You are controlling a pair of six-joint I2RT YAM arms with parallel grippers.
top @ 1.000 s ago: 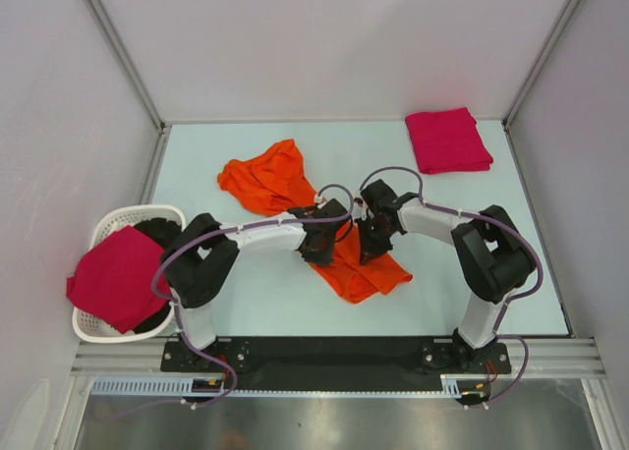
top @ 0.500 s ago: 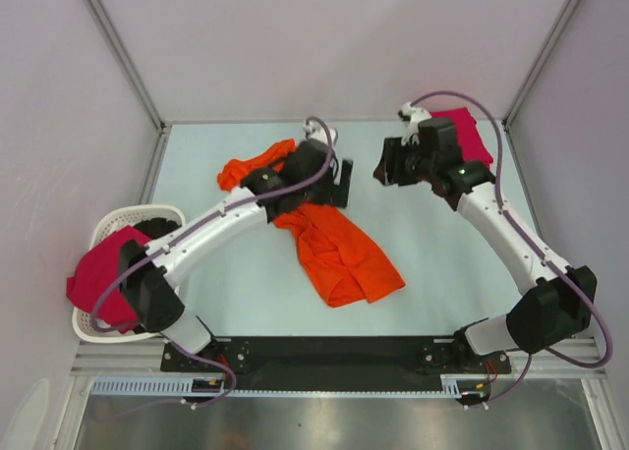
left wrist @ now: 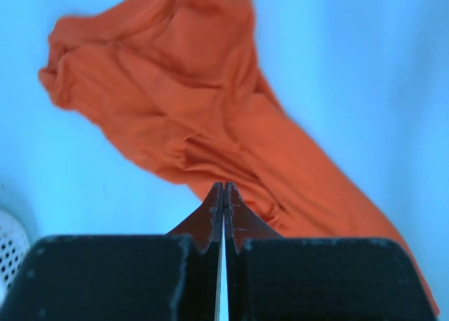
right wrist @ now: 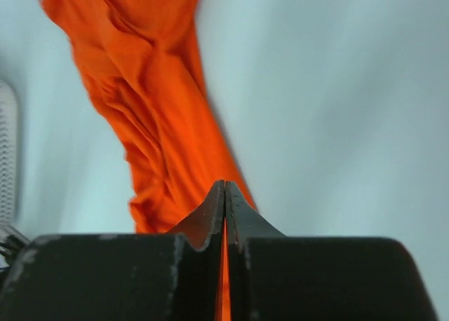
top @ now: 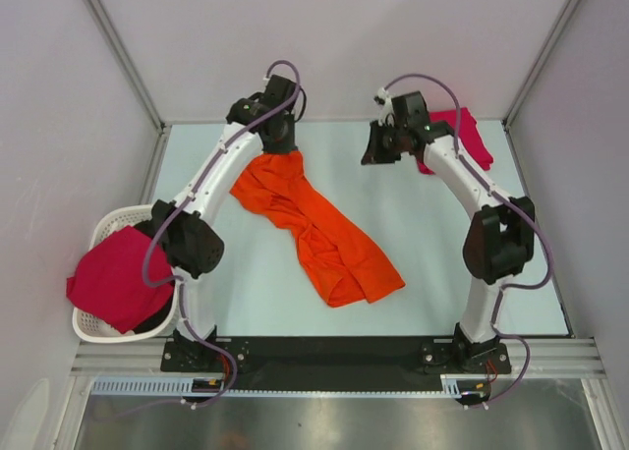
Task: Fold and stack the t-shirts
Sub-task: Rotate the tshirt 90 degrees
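Overhead, the light is bright, even and diffuse. The orange shirt [top: 314, 229] throws only a faint, soft shadow on the pale table [top: 442, 263], and everything there is sharp. A dull sheen lies on the metal strip [top: 344, 421] at the near edge. Both wrist views are soft, the shirt blurred; the left one has a blue cast.
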